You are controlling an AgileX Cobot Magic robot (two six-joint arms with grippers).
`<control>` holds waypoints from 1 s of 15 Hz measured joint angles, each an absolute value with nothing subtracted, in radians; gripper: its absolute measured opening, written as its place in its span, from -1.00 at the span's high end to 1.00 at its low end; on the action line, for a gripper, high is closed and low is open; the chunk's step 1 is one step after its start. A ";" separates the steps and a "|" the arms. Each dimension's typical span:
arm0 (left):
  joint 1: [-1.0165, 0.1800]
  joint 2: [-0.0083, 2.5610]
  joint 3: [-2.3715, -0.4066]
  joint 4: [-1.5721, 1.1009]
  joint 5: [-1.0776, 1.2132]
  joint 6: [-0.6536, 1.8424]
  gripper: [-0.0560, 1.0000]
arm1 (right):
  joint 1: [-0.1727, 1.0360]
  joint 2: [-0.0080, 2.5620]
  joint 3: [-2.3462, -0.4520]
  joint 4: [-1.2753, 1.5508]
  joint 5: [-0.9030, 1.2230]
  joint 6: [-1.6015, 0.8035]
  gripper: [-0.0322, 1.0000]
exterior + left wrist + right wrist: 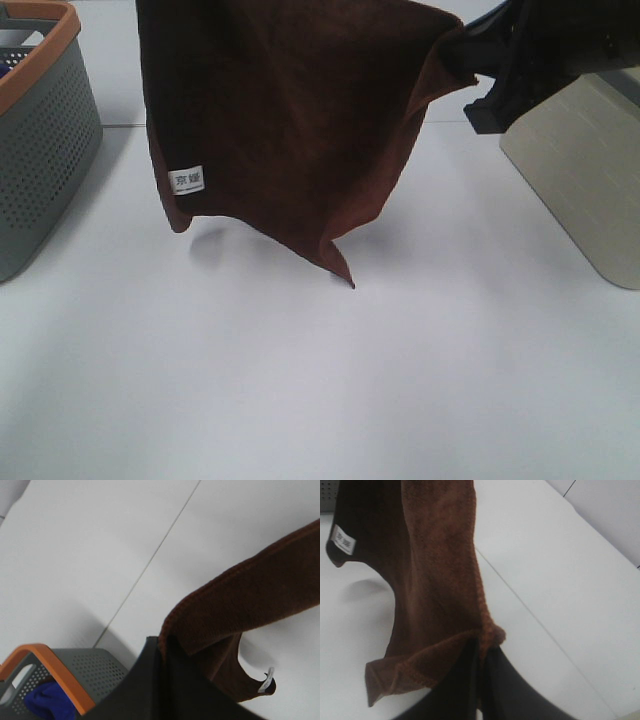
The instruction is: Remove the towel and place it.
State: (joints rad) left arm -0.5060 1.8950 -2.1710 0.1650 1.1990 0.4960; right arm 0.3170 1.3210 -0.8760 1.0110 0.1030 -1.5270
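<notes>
The towel (290, 110) is being held up in the air, spread between the two grippers and hanging down below them. One upper corner is being pinched by the right gripper (482, 647), whose dark jaws are being pressed together on the bunched hem, with the cloth falling away beneath it. The opposite upper corner is being clamped in the same way by the left gripper (162, 642), its jaws closed tightly on the stitched edge. A white tag (187, 180) is being shown on the lower corner that is dangling under the left gripper. The lowest point of the cloth is being brought close to the white table (350, 390) roughly midway between the grippers, though it cannot be told whether it is touching. A grey basket (45, 150) with an orange rim is standing below and outward of the left gripper, with a blue cloth (47, 702) lying inside it, and a beige container (590, 170) is sitting below and outward of the right gripper.
</notes>
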 joint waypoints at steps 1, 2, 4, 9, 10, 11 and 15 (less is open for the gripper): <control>-0.472 1.907 -2.170 0.146 1.202 0.484 0.89 | 0.317 1.333 -0.910 0.981 0.103 -1.532 0.94; -0.454 1.914 -2.170 0.129 1.202 0.483 0.89 | 0.317 1.344 -0.931 0.965 0.103 -1.534 0.94; -0.400 1.940 -2.168 0.043 1.187 0.497 0.89 | 0.317 1.422 -1.009 0.889 0.103 -1.536 0.94; -0.315 2.031 -2.168 -0.018 0.990 0.515 0.89 | 0.317 1.680 -1.253 0.691 0.015 -1.536 0.94; -0.298 2.058 -2.168 -0.006 0.907 0.515 0.89 | 0.317 1.734 -1.316 0.663 -0.021 -1.536 0.94; -0.268 2.086 -2.167 0.027 0.713 0.497 0.89 | 0.317 1.820 -1.467 0.646 -0.061 -1.536 0.94; -0.249 2.088 -2.167 0.047 0.496 0.479 0.89 | 0.306 1.925 -1.665 0.640 -0.101 -1.536 0.94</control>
State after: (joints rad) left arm -0.2490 2.0880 -2.1670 0.0470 0.4960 0.4790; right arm 0.3060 1.9250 -1.6650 0.6400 -0.1010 -1.5360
